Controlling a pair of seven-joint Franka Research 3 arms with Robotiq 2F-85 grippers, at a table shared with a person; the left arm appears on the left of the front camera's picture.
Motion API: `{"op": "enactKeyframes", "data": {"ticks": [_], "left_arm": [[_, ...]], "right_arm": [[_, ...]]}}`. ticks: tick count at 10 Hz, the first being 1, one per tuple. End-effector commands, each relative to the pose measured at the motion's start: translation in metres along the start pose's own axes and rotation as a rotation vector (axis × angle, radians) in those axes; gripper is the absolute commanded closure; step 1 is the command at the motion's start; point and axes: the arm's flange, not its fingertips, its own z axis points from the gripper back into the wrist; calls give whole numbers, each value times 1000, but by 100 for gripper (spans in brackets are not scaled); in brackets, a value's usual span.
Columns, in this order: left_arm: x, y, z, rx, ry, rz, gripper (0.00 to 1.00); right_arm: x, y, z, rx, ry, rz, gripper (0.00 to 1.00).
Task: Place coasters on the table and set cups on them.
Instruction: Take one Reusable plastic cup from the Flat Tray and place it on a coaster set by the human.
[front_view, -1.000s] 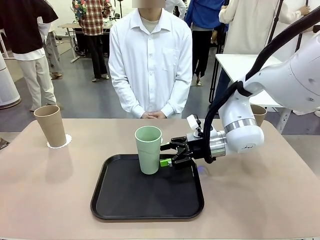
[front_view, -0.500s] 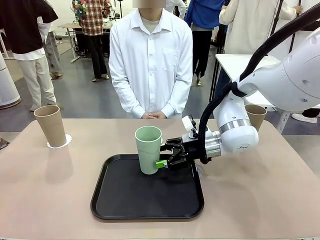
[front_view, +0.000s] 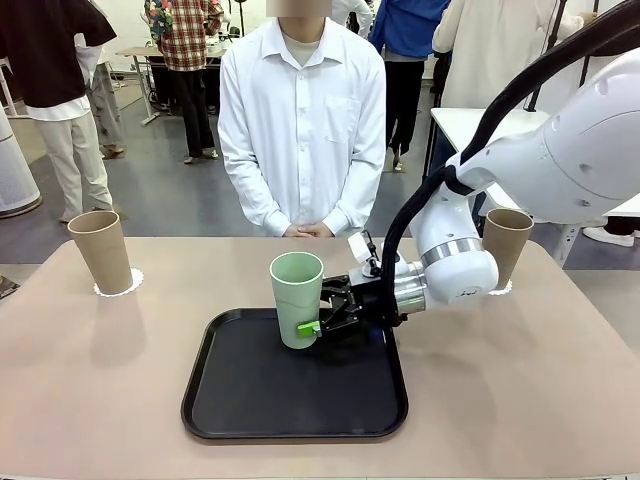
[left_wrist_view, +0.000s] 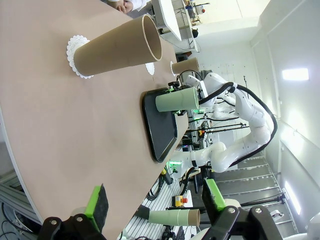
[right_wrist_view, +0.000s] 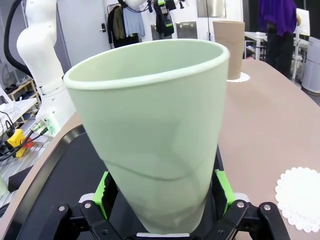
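the right tool (front_view: 318, 318) has its green pads on either side of the mint cup (front_view: 297, 298), low near its base, at the black tray's (front_view: 290, 415) far edge. an empty coaster (right_wrist_view: 302, 197) lies just beside. the left tool (left_wrist_view: 155, 207) hangs wide open above bare table (front_view: 90, 390).

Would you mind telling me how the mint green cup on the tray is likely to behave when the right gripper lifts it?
The mint green cup is tall with a narrow base, so it probably tips easily if nudged high. It looks empty, so likely light. Its tapered matte wall between the right gripper pads may slide downward unless squeezed firmly.
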Motion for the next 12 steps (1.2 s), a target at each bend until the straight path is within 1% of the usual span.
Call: {"op": "enactKeyframes", "data": {"ticks": [1, 5, 6, 7, 8, 9, 10, 11, 12], "left_arm": [[-2, -3, 1, -6, -2, -6, 0], [-2, -3, 1, -6, -2, -6, 0], [-2, -3, 1, -6, -2, -6, 0], [-2, -3, 1, -6, -2, -6, 0], [-2, -3, 1, -6, -2, -6, 0], [-2, -3, 1, -6, -2, -6, 0], [-2, -3, 1, -6, -2, -6, 0], [-2, -3, 1, -6, -2, -6, 0], [-2, -3, 1, -6, -2, -6, 0]], "right_arm": [[1, -6, -13, 18, 25, -4, 0], [4, -6, -21, 24, 15, 23, 0], [3, -7, -20, 26, 19, 33, 60], [2, -7, -19, 24, 24, 33, 60], [2, -6, -17, 18, 26, 34, 100], [5, -5, -16, 12, 27, 34, 65], [12, -1, -13, 4, 25, 33, 100], [23, 4, -9, -14, 4, 28, 100], [45, 11, -4, -31, -20, -19, 100]]}}
